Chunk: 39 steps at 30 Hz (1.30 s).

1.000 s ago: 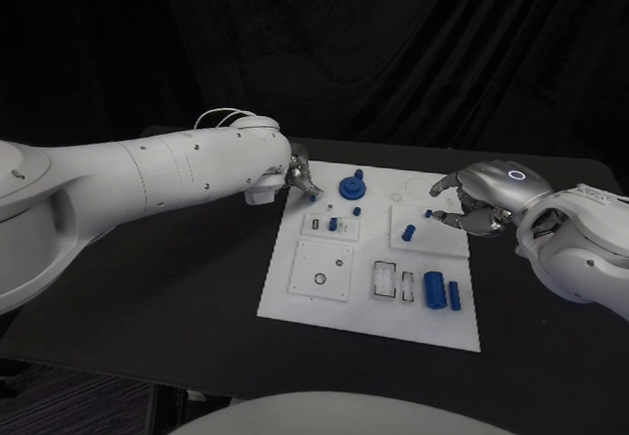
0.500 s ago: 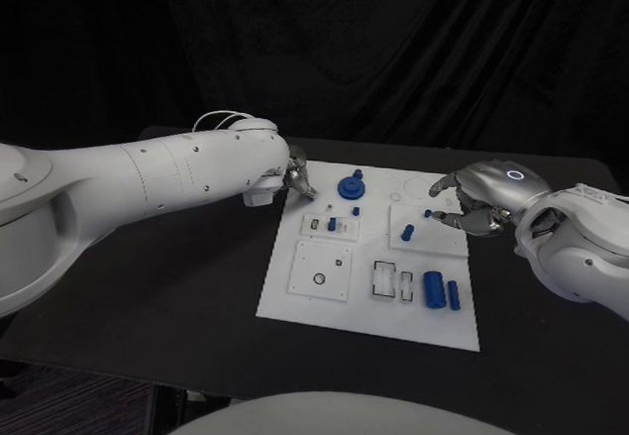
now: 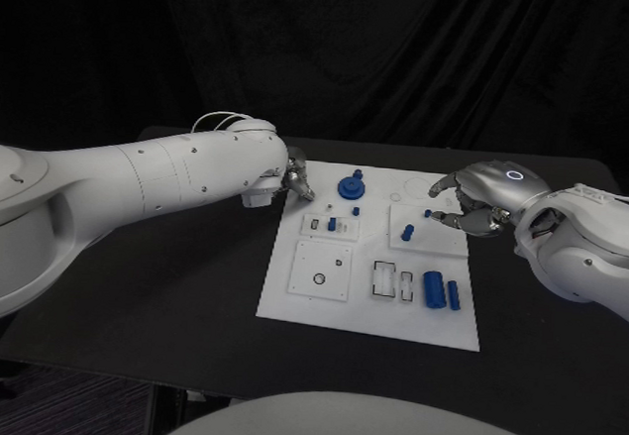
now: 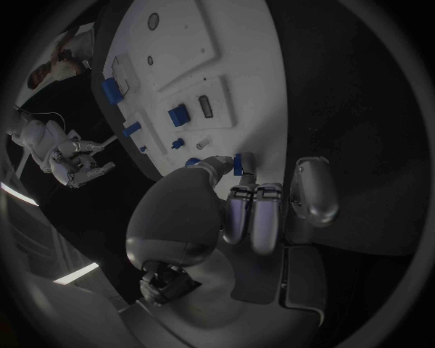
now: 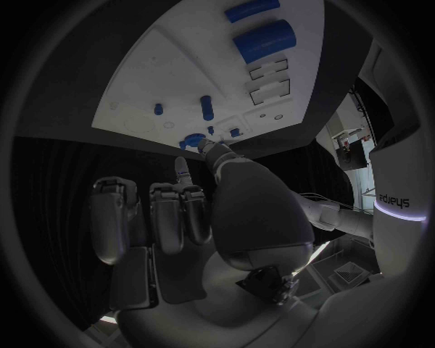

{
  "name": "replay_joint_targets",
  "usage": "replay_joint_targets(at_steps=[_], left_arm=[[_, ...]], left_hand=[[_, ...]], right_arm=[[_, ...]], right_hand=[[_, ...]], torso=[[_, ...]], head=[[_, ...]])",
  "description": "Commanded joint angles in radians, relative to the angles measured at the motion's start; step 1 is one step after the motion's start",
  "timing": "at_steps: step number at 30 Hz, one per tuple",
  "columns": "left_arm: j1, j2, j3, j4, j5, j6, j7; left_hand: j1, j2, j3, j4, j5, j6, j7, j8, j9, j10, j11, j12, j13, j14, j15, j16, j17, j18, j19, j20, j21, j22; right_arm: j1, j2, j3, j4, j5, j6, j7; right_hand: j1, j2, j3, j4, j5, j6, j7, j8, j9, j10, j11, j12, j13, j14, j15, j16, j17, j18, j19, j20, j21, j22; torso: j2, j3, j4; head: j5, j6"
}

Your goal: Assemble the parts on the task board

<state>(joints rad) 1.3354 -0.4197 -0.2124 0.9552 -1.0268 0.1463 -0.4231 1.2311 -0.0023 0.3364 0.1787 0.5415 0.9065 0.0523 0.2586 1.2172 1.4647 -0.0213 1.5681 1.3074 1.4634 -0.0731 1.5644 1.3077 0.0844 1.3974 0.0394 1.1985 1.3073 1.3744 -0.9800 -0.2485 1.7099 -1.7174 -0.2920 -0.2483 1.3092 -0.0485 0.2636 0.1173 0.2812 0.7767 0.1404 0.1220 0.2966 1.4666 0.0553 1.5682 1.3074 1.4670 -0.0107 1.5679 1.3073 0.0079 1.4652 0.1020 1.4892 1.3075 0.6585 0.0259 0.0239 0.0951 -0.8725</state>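
Little has shifted over the last second: my right hand sits exactly where it was, but my left still moves slightly, so I judge the assembly advancing, not paused. My left hand (image 3: 297, 174) hovers at the task board's (image 3: 324, 307) 10 o'clock corner, fingers curled, just beside the blue knob (image 3: 351, 187); I think it holds a small blue block, though I cannot tell for sure. My right hand (image 3: 476, 200) hangs at 2 o'clock, fingers curled, seemingly empty. 2 blue cylinders (image 3: 433, 287) lie loose toward 4 o'clock on the worktop's board.
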Motion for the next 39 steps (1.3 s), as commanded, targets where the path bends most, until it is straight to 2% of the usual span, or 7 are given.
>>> replay_joint_targets(at_steps=[1,7,11,16,22,30,39], left_arm=[[-0.002,-0.005,0.0,0.012,-0.001,-0.015,0.037],[-0.001,-0.039,0.0,0.065,-0.001,-0.069,0.057],[0.006,-0.077,0.0,0.131,-0.001,-0.088,0.06],[0.022,-0.128,0.0,0.226,0.017,-0.087,0.046],[0.032,-0.164,0.0,0.292,0.092,-0.06,-0.004],[0.033,-0.182,0.0,0.33,0.116,-0.053,-0.037],[0.025,-0.178,0.0,0.333,0.12,-0.037,-0.046]], left_hand=[[-0.002,-0.011,0.027,-0.008,0.013,0.001,-0.006,0.008,0.006,0.106,-0.004,0.003,0.263,0.107,-0.001,0.006,0.263,0.0,-0.002,-0.001,-0.006,0.148],[-0.021,-0.025,0.067,-0.019,0.026,0.011,-0.01,0.024,0.025,0.106,-0.007,0.003,0.263,0.107,-0.003,0.006,0.263,-0.001,0.001,-0.002,-0.004,0.151],[-0.031,-0.03,0.079,-0.02,0.027,0.016,-0.011,0.033,0.034,0.106,-0.008,0.003,0.263,0.107,-0.004,0.006,0.263,-0.001,0.002,-0.003,-0.005,0.151],[-0.04,-0.035,0.091,-0.022,0.023,0.022,-0.014,0.042,0.042,0.106,-0.01,0.003,0.263,0.107,-0.006,0.006,0.263,-0.001,0.002,-0.005,-0.007,0.151],[-0.046,-0.042,0.108,-0.033,0.018,0.021,-0.016,0.047,0.049,0.106,-0.013,0.003,0.263,0.107,-0.009,0.006,0.263,0.0,0.001,-0.007,-0.011,0.151],[-0.052,-0.044,0.113,-0.034,0.01,0.016,-0.015,0.047,0.05,0.106,-0.012,0.003,0.263,0.107,-0.008,0.006,0.263,0.001,-0.003,-0.007,-0.02,0.149],[-0.053,-0.043,0.115,-0.034,0.011,0.016,-0.015,0.047,0.05,0.106,-0.012,0.003,0.263,0.107,-0.008,0.006,0.263,0.001,-0.002,-0.007,-0.019,0.149]], right_arm=[[-0.003,-0.002,0.001,0.0,-0.003,0.005,-0.016],[-0.004,-0.006,0.001,0.002,-0.003,0.008,-0.018],[-0.004,-0.009,0.001,0.003,-0.003,0.01,-0.021],[-0.004,-0.013,0.001,0.003,-0.003,0.013,-0.024],[-0.005,-0.013,0.001,0.001,-0.003,0.016,-0.026],[-0.005,-0.014,0.001,0.005,-0.003,0.007,-0.029],[-0.005,-0.013,0.001,0.005,-0.003,0.009,-0.029]], right_hand=[[-0.007,-0.003,0.0,0.004,0.003,0.009,0.002,-0.002,-0.001,0.104,-0.007,0.003,0.263,0.104,-0.005,0.003,0.263,0.016,0.05,-0.007,-0.002,0.231],[-0.007,-0.003,0.0,0.004,0.003,0.009,0.002,-0.002,-0.001,0.104,-0.007,0.003,0.263,0.104,-0.005,0.003,0.263,0.016,0.05,-0.007,-0.002,0.231],[-0.007,-0.003,0.0,0.004,0.003,0.009,0.002,-0.002,-0.001,0.104,-0.007,0.003,0.263,0.104,-0.005,0.003,0.263,0.016,0.05,-0.007,-0.002,0.231],[-0.007,-0.002,0.001,0.004,0.003,0.01,0.002,-0.002,-0.001,0.104,-0.007,0.003,0.263,0.104,-0.005,0.003,0.263,0.017,0.049,-0.007,-0.002,0.231],[-0.007,-0.002,0.001,0.004,0.003,0.01,0.002,-0.002,-0.001,0.104,-0.007,0.003,0.263,0.104,-0.005,0.003,0.263,0.017,0.049,-0.007,-0.002,0.231],[-0.006,-0.001,0.001,0.004,0.003,0.013,0.001,-0.001,-0.001,0.104,-0.007,0.003,0.263,0.104,-0.005,0.003,0.263,0.016,0.05,-0.007,-0.002,0.231],[-0.006,-0.001,0.001,0.004,0.003,0.013,0.001,-0.001,-0.001,0.104,-0.007,0.003,0.263,0.104,-0.005,0.003,0.263,0.016,0.05,-0.007,-0.002,0.231]], torso=[[0.0,0.0006,0.0004],[0.0,0.0005,0.0002],[0.0,0.0004,0.0002],[0.0,0.0002,0.0008],[-0.002,0.002,0.0013],[-0.003,0.0015,0.0057],[0.001,-0.0013,0.0013]], head=[[0.0,0.0],[0.0,0.0],[0.003,0.0],[0.004,0.0],[0.01,0.0],[0.009,0.0],[0.016,0.0]])
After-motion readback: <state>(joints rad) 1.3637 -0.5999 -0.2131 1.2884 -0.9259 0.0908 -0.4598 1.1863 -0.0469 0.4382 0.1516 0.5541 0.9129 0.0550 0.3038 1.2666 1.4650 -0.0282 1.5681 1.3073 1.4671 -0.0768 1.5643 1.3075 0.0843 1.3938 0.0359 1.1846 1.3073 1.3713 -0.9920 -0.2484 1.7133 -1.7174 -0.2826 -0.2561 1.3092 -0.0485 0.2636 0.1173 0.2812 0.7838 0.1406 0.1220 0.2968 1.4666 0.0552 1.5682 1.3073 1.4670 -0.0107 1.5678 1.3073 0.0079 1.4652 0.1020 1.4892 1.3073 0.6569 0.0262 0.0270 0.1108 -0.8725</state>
